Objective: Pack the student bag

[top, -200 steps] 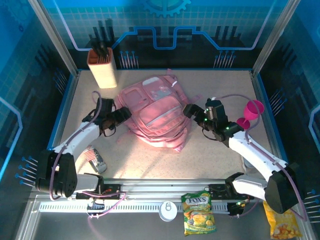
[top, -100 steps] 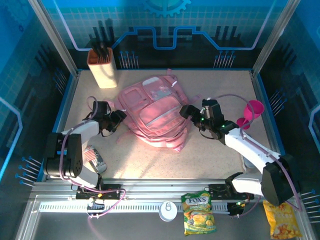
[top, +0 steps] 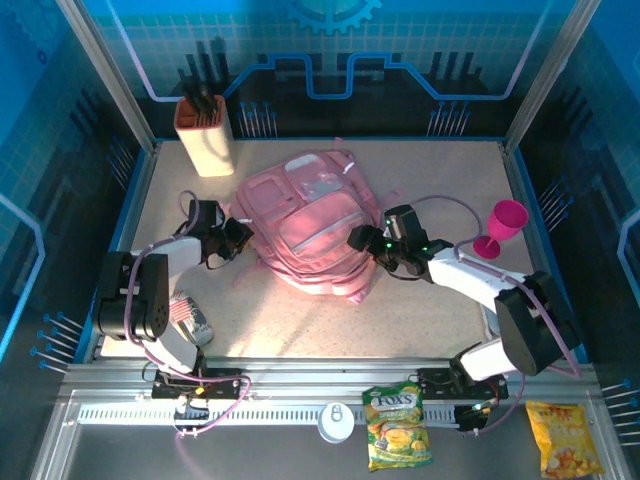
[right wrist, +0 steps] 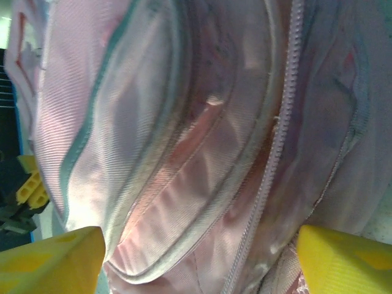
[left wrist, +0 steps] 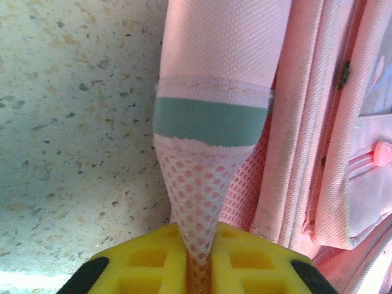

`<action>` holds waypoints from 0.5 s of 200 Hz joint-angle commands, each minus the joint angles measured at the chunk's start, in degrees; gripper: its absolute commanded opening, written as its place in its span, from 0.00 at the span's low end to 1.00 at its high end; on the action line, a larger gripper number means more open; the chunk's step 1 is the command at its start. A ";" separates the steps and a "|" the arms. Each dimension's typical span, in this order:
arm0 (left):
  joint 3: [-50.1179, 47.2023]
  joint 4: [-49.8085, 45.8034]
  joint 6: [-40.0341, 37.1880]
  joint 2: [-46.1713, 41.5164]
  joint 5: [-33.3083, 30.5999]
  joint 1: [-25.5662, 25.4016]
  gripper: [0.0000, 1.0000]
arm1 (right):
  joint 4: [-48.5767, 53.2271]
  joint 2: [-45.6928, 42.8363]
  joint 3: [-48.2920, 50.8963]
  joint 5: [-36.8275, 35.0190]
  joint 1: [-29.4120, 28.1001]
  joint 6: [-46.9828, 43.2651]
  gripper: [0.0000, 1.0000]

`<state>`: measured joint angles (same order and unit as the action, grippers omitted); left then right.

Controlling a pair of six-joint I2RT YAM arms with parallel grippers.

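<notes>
Top view showed the bag mid-frame. My left gripper pinched its mesh tab at its left edge; my right gripper stood wide against its right side. I judged this the opening step: next, the right one needed the zip.

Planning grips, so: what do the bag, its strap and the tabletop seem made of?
The bag looks like soft woven pink fabric, matte, its weave visible close up. The strap ends in open mesh, its holes plain to see. The tabletop looks hard and speckled, stone or laminate.
</notes>
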<state>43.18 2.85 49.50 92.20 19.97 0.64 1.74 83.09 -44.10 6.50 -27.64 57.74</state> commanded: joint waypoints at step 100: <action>6.76 1.45 4.19 0.05 4.60 -16.66 0.00 | 2.45 14.72 -15.03 -0.11 15.66 -17.94 0.65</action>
<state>46.24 2.57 52.27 91.85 19.81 -12.56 1.67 96.33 -56.03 6.07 -13.78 44.71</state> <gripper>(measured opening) 0.051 0.638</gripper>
